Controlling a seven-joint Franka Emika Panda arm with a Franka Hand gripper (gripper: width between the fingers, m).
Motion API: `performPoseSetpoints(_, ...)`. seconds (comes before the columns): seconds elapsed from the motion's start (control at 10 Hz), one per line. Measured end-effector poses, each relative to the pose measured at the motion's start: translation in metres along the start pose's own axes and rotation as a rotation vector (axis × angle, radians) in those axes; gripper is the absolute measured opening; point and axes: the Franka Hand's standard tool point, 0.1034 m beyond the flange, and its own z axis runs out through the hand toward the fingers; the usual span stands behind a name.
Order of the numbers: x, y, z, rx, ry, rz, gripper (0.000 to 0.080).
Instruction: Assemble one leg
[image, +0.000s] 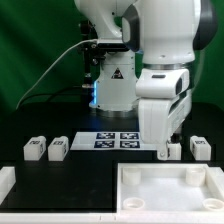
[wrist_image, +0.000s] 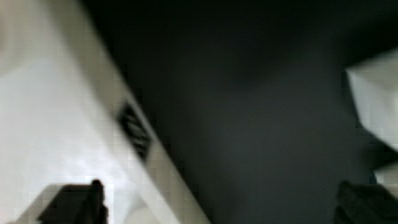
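Standing here and reading from the exterior view's left, two legs sit side by side on the black table (image: 70, 172): the outer leg (image: 35, 149) and its neighbour leg (image: 58, 148), both untouched and well apart from the arm. Next comes the marker board (image: 118, 139), lying flat in the middle. Just past it the arm hangs low with its fingers (image: 164, 146) down at the third leg (image: 172, 152). From here I cannot tell whether they touch it. The wrist view settles the rest: the two dark fingers (wrist_image: 71, 205) stand wide apart with only bare table in the middle of the gap. A white tagged face, probably the big panel's rim, runs close along one of them, off to the side. Furthest toward the exterior view's right rests the fourth leg (image: 200, 147), and in front of both lies the big rimmed panel (image: 128, 186), with no leg fitted yet. I judge the step in hand to be the reach for a leg, before any grasp. The next move seems to call for shifting sideways until the leg sits squarely between the fingers, sinking a little, then closing firmly on its flat sides so it stays upright.
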Motion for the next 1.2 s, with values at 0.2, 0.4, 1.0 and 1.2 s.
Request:
performPoseSetpoints(0.2,0.027,-0.015,-0.013,-0.012,0.031,0.322,0.0649)
performPoseSetpoints(0.4,0.027,-0.018,-0.011,0.01,0.038,0.526,0.0649)
performPoseSetpoints(1.0,0.053,-0.064,0.009,0.067,-0.007,0.975,0.0649)
performPoseSetpoints(1.2,0.044,-0.071,0.009,0.114,-0.129,0.972,0.0649)
